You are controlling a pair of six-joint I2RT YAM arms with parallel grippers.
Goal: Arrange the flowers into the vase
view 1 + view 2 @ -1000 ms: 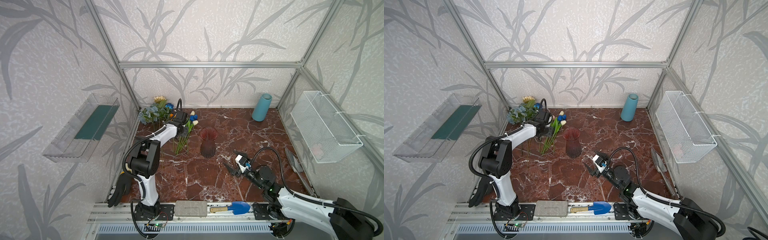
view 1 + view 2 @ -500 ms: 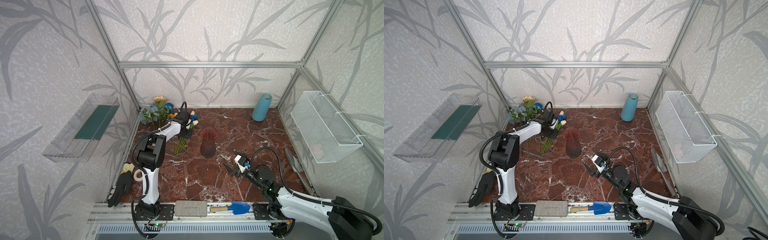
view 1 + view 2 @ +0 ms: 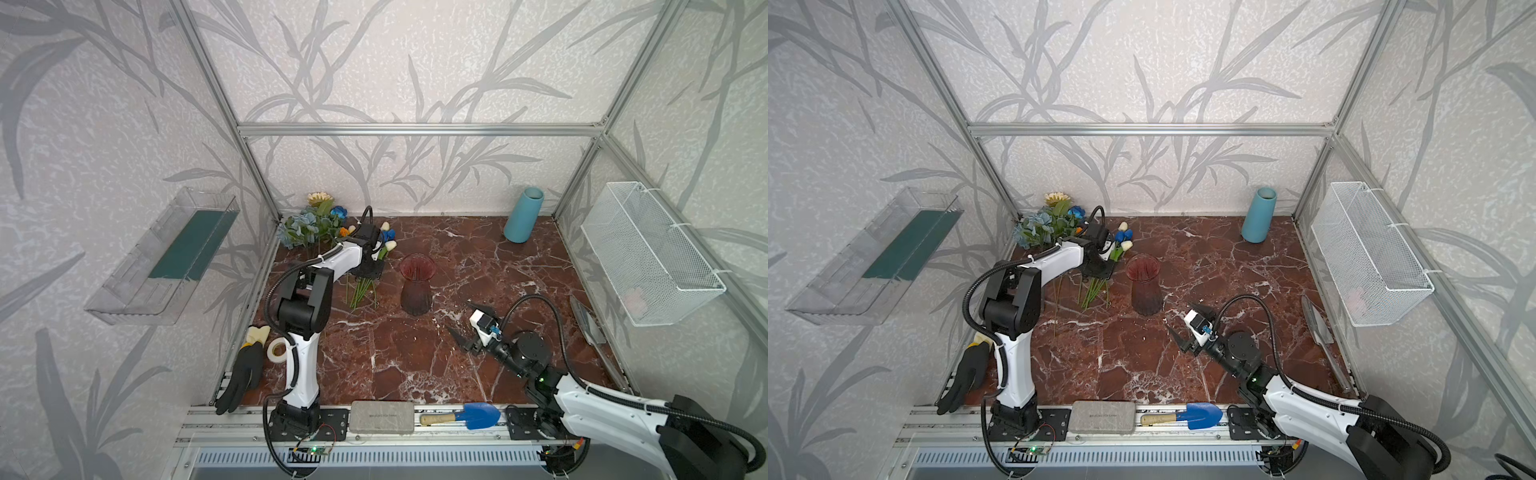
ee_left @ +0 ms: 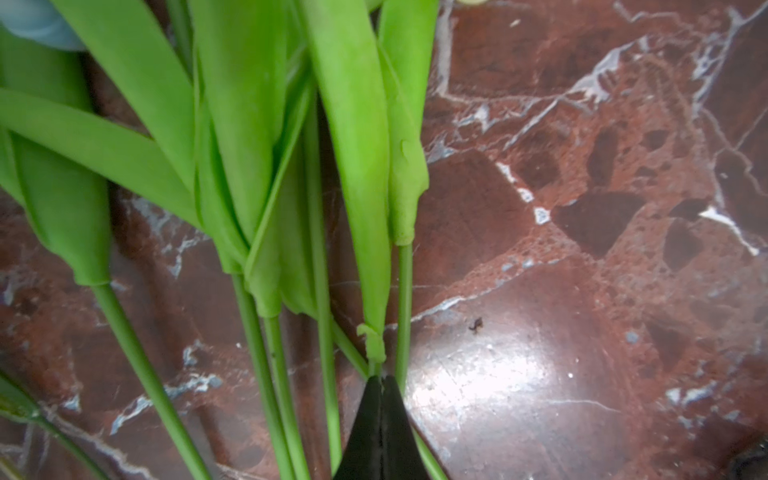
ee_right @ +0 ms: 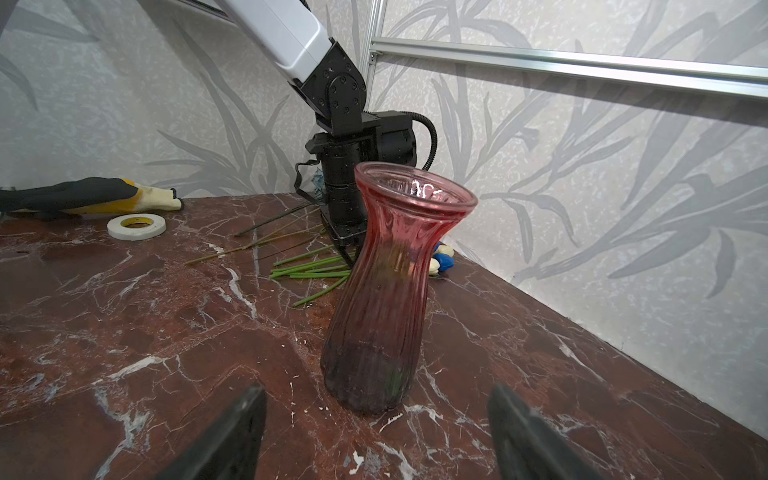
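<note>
1. Tulip bunch (image 3: 360, 291): laid flat on the marble tabletop (image 3: 457, 257), stems fanned toward the front. It lies just beside the red glass vase (image 3: 417, 286), on its left in both top views. Nothing is seen in the vase.
2. Left gripper (image 4: 379, 380): jaws are seen fully shut, w/ one thin tulip stem running into the tips. Whether it is truly pinched can't be told. Risk: the stem could be lost on the lift, or the overlapping stems & leaves dragged along.
3. Vase: upright, narrow-waisted, not steadied by anything. Risk: it could be tipped by the wrist or a trailing stem – the mouth is small, so a slanted stem may be caught on the rim.
4. Right gripper (image 3: 465, 322): jaws held wide open, nothing held – near the vase but apart.
5. Rose/daisy bunch (image 3: 309, 224): close behind the left wrist, so it may be brushed.
</note>
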